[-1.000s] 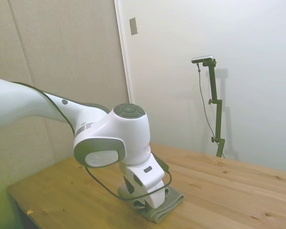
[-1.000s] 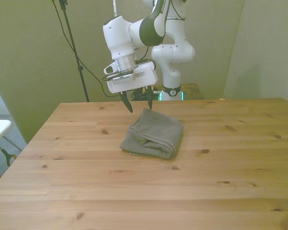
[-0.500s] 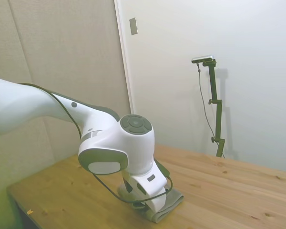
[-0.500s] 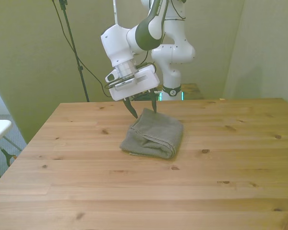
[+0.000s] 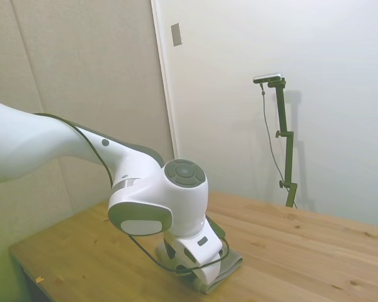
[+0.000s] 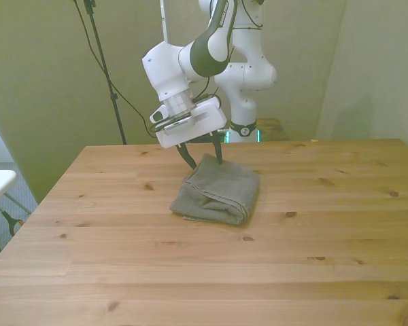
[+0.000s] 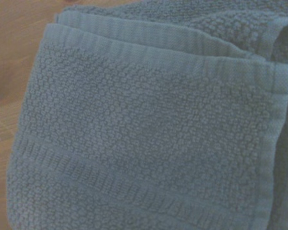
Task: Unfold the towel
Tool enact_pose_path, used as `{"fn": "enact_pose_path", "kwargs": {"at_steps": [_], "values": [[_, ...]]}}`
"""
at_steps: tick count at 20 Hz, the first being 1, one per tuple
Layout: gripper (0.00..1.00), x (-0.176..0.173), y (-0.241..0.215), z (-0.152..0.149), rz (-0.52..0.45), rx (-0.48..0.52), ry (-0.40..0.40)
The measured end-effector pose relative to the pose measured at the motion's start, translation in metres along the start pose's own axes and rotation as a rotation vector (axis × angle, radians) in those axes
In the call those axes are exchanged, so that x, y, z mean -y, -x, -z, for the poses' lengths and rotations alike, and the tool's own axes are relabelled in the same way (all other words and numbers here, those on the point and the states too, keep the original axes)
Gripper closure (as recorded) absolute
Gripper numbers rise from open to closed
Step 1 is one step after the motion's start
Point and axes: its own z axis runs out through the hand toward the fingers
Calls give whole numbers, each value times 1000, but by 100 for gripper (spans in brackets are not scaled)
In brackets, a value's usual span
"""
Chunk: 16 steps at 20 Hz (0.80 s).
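Wooden table [image 6: 326,224], folded grey-green towel [image 6: 217,190], seemingly layered

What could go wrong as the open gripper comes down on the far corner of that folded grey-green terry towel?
1. The folded grey-green terry towel lies in stacked layers, plain in the wrist view; the open two-finger gripper might pinch every layer and drag the bundle rather than peel one.
2. The fingers straddle only the very corner, so a shallow pinch may slip off.
3. The fingertips sit close to the wooden table; descending further may jam them into it.
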Motion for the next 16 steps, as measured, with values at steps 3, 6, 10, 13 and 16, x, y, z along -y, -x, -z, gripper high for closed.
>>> {"fn": "enact_pose_path", "kwargs": {"at_steps": [3, 6, 10, 13, 16], "values": [[100, 0, 0, 0, 2, 0, -1], [100, 0, 0, 0, 3, -1, -1], [100, 1, 0, 1, 5, -1, -1], [100, 2, -1, 2, 7, -5, -3], [100, 7, -4, 9, 15, -16, -10]]}}
